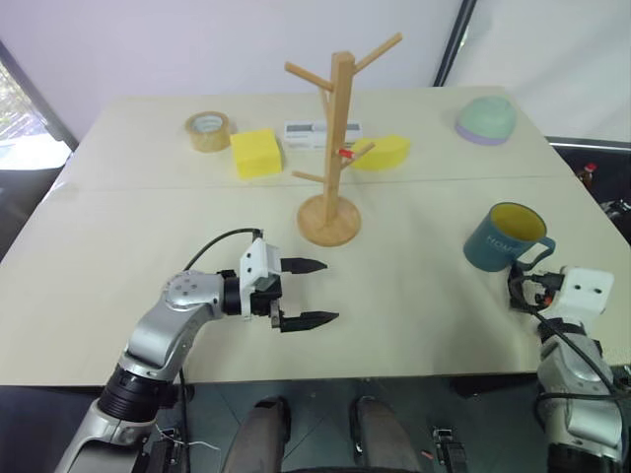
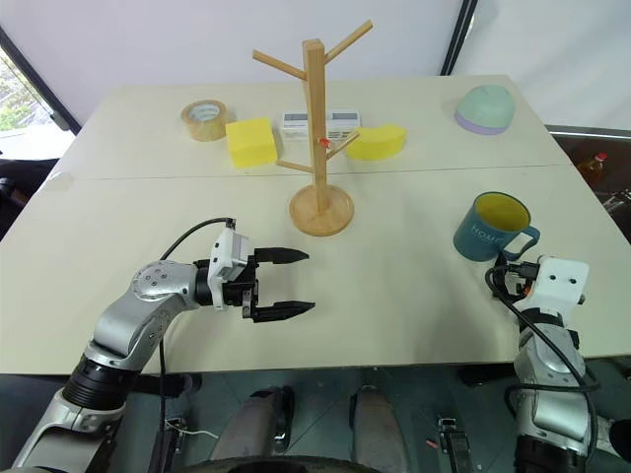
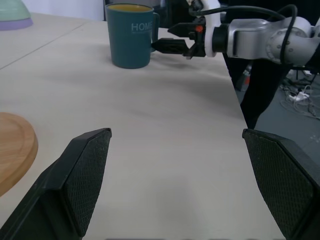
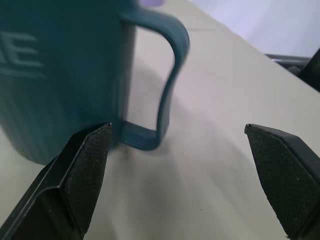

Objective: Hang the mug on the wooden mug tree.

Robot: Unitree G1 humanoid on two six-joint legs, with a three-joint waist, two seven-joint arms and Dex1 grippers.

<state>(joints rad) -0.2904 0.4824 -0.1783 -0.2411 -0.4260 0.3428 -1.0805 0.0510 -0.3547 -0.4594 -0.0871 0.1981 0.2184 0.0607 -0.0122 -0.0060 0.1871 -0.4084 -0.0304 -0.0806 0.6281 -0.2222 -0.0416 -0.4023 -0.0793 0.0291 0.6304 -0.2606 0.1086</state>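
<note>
The dark teal mug with a yellow inside stands upright on the table's right side, its loop handle turned toward my right gripper. That gripper is open and level at the mug's near side, with the handle just ahead in the gap between its fingers; I cannot tell whether they touch. The wooden mug tree stands at mid-table on its round base, pegs bare. My left gripper is open and holds nothing. It hovers in front of the tree's base, pointing right toward the mug.
Behind the tree lie a tape roll, a yellow sponge block, a white box and a second yellow sponge. A mint-green dome bowl sits at the far right. The table's near edge runs just under both arms.
</note>
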